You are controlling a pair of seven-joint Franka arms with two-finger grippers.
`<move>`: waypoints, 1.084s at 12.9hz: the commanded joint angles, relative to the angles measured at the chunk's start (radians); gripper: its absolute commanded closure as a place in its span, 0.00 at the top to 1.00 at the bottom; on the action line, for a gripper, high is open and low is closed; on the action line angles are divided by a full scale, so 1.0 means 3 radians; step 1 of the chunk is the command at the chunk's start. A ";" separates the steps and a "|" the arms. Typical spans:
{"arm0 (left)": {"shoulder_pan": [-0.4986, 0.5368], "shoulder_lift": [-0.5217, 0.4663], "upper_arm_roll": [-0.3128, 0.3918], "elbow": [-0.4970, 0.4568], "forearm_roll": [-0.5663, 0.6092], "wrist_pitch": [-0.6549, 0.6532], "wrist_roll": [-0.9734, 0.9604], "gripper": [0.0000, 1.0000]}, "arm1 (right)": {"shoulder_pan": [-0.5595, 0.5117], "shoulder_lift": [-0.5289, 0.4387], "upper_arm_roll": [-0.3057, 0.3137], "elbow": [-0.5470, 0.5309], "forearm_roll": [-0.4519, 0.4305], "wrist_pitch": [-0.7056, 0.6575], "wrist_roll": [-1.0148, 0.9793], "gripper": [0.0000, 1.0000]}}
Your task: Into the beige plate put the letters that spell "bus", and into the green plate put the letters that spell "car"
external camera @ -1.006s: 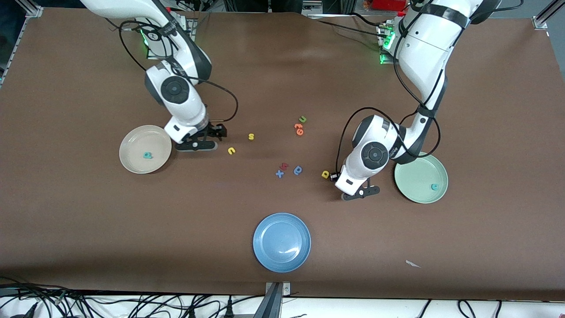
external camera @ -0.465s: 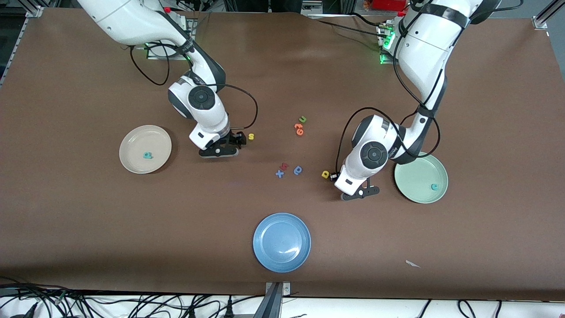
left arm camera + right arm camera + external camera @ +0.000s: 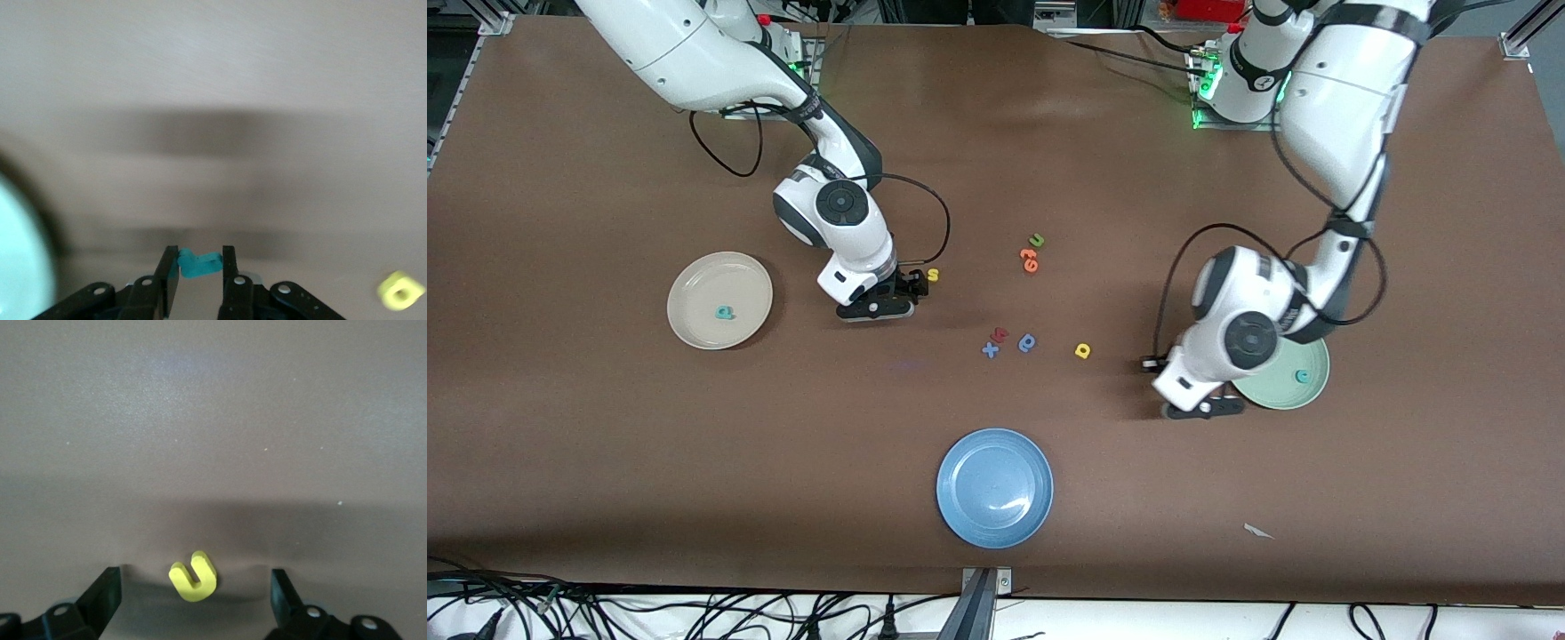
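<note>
With my left pincer (image 3: 197, 277) pinching a teal letter (image 3: 198, 263) beside the green plate (image 3: 1294, 384), I'd release it well inside the rim, while my spread right pincer (image 3: 193, 600) must drop squarely around the yellow u (image 3: 193, 576) mid-tabletop, nearer the beige plate (image 3: 694, 284).

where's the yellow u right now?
The yellow u lies on the table between the open fingers of the right hand; in the front view the hand covers it, between the beige plate and the yellow s.
</note>
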 commanded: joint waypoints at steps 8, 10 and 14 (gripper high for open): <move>0.0682 -0.0162 -0.0062 -0.0044 0.0748 -0.0371 0.1321 1.00 | 0.0024 0.0052 -0.0072 0.0037 -0.0187 0.0032 0.0070 0.23; 0.0611 -0.0162 -0.0108 0.0089 0.0387 -0.0376 0.1056 1.00 | 0.0024 0.0052 -0.0072 0.0032 -0.0187 0.0032 0.0070 0.07; -0.0068 -0.0024 -0.0108 0.0151 0.0062 -0.0015 -0.0287 1.00 | -0.0001 -0.0085 -0.0072 0.0021 -0.0187 -0.0004 -0.0037 0.05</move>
